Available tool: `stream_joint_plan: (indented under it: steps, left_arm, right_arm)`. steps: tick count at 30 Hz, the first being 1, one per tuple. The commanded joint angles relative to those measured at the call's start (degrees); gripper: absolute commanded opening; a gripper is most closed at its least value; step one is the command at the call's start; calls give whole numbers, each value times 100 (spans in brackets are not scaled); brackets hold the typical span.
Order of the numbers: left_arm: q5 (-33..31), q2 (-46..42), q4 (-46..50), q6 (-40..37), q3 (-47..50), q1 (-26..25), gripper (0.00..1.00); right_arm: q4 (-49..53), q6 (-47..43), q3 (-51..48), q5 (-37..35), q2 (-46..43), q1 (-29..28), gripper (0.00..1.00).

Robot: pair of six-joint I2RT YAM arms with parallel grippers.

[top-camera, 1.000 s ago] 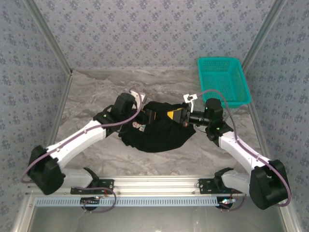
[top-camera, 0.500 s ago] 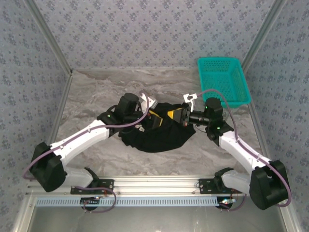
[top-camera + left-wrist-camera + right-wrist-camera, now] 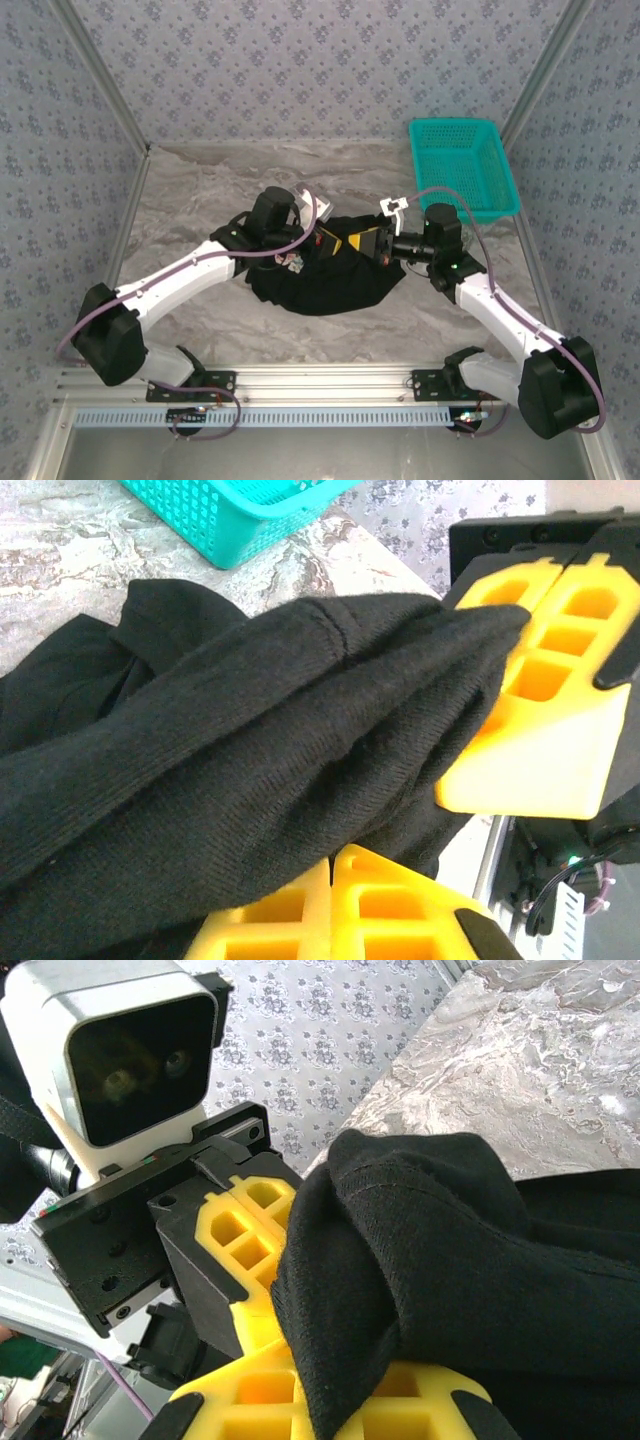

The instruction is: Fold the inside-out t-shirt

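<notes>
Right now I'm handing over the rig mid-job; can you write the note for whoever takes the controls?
Left gripper: shut on a bunch of the black t-shirt.
Right gripper: shut on the same cloth, facing the left one at close range.
T-shirt: crumpled heap in the middle of the table, both grips at its far edge. Teal mesh basket sits far right, apart from it.
Done: both grips taken; no fold visible.
Left: spread it flat, then fold.

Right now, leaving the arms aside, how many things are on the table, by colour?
black t-shirt: 1
teal basket: 1
total: 2
</notes>
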State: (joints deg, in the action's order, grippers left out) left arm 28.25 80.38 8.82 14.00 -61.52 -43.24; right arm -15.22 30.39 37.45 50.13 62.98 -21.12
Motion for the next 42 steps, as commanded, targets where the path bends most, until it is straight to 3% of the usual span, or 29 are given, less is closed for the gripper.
stream_joint_plan:
  steps: [1,3,6,8,10,16,18,20,25,27,33,35,38,42]
  left_arm:
    - [249,-107,-91,-42,-242,33,0]
    - [353,-319,-144,71,-185,77,0]
    - [636,-635,-459,525,-52,149,0]
    - [660,-701,-446,757,-111,163,0]
    - [697,-701,-386,971,-220,210,0]
    - [709,-460,274,1814,-905,434,0]
    - [716,-321,531,2096,-1123,495,0]
    - [827,-235,633,2291,-1274,535,0]
    - [807,-190,1158,2237,-1725,533,0]
    - [850,-168,1288,2227,-1814,517,0]
    - [1418,-86,1513,2276,-1998,476,0]
    - [1386,-76,1776,2153,-2129,484,0]
    - [1301,-80,2040,2022,-2304,510,0]
    - [933,-162,2084,2105,-2365,737,0]
  right_arm:
    - [205,-193,209,-68,-152,-18,0]
    - [350,-177,225,-422,-179,11,0]
    - [1671,-953,624,-1853,-220,-165,1]
    - [2111,-1338,775,-2572,-237,-378,8]
    - [2230,-1373,827,-3101,-274,-488,23]
    - [3688,-2357,1545,-4770,-383,-928,39]
    - [3845,-2690,1599,-4960,-546,-1070,43]
    - [3787,-2920,1559,-4672,-731,-1168,46]
    - [2811,-2728,1249,-2853,-843,-1255,55]
    - [2330,-2575,1197,-2738,-712,-1312,61]
    - [2007,-2593,1583,-2769,-20,-1377,60]
    - [2013,-2624,1595,-2675,21,-1377,53]
    - [1960,-2429,1578,-2137,-43,-1263,28]
    - [2100,-2284,1374,-1062,-300,-1005,13]
